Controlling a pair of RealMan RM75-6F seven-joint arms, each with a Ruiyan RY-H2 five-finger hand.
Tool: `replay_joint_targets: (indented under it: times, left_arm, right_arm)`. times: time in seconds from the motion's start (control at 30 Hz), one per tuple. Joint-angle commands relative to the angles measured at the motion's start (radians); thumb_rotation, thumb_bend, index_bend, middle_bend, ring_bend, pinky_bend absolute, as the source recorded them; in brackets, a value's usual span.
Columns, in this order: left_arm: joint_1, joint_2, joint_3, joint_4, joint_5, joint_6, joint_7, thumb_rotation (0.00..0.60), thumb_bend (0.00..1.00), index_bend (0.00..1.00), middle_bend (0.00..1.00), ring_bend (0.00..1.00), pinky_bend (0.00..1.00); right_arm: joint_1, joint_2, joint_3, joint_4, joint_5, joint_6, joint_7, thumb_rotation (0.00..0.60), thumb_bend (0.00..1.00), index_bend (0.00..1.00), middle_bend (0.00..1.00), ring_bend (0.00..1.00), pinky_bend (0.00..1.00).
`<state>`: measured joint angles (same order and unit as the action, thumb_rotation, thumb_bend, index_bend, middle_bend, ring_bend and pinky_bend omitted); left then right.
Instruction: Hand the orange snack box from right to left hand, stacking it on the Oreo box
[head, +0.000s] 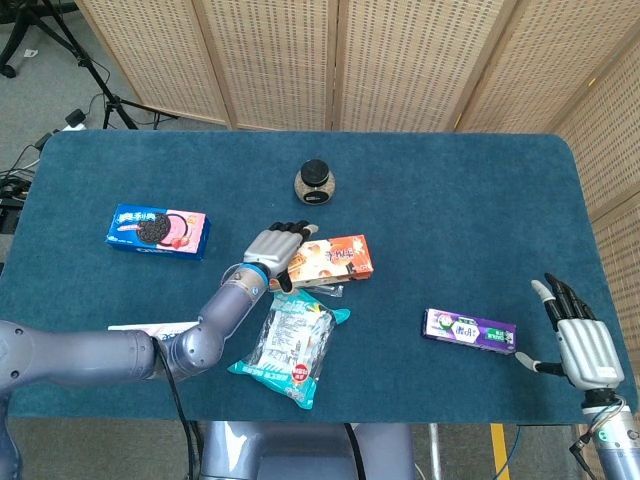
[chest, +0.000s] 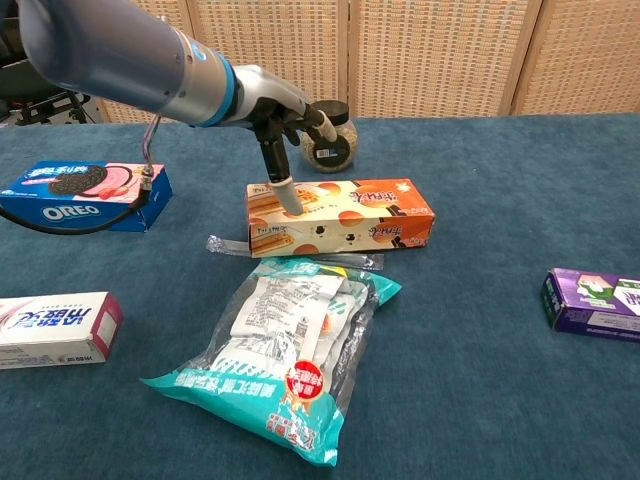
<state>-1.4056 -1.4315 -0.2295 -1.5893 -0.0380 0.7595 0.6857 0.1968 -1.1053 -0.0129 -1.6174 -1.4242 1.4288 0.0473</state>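
Observation:
The orange snack box (head: 335, 257) (chest: 350, 215) lies flat mid-table. My left hand (head: 277, 245) (chest: 282, 112) hovers over its left end, fingers apart and holding nothing; in the chest view the thumb (chest: 288, 195) points down and reaches the box's top. The blue Oreo box (head: 158, 229) (chest: 85, 195) lies flat to the left, apart from both. My right hand (head: 580, 343) hovers over the table's near right corner, fingers spread and empty, and is seen only in the head view.
A teal snack bag (head: 290, 345) (chest: 285, 360) lies just in front of the orange box. A jar (head: 314, 183) (chest: 338, 148) stands behind it. A purple box (head: 470, 330) (chest: 595, 303) sits near the right hand, and a toothpaste box (chest: 55, 328) at near left.

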Motion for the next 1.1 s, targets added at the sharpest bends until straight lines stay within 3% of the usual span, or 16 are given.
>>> replay_joint_targets:
  times: [0.03,0.23,0.6,1.1]
  left_arm:
    - [-0.056,-0.045,0.015,0.039,-0.063,0.013,0.037,0.600,0.13,0.03,0.00,0.00,0.00]
    - [-0.126,-0.119,0.024,0.103,-0.146,0.009,0.086,0.600,0.13,0.03,0.00,0.00,0.00]
    - [-0.169,-0.204,0.031,0.192,-0.195,0.005,0.126,0.600,0.13,0.03,0.00,0.00,0.00]
    - [-0.161,-0.244,0.004,0.239,-0.143,0.065,0.140,0.600,0.13,0.03,0.00,0.00,0.00]
  right_arm:
    - [-0.006,0.005,0.007,0.001,-0.004,0.000,0.015,0.600,0.00,0.00,0.00,0.00,0.17]
    - [-0.017,0.016,0.019,0.005,-0.010,-0.003,0.050,0.600,0.00,0.00,0.00,0.00,0.17]
    - [-0.024,0.022,0.033,0.015,-0.014,-0.019,0.086,0.600,0.00,0.00,0.00,0.00,0.17]
    - [-0.029,0.020,0.045,0.021,-0.020,-0.046,0.104,0.600,0.00,0.00,0.00,0.00,0.17]
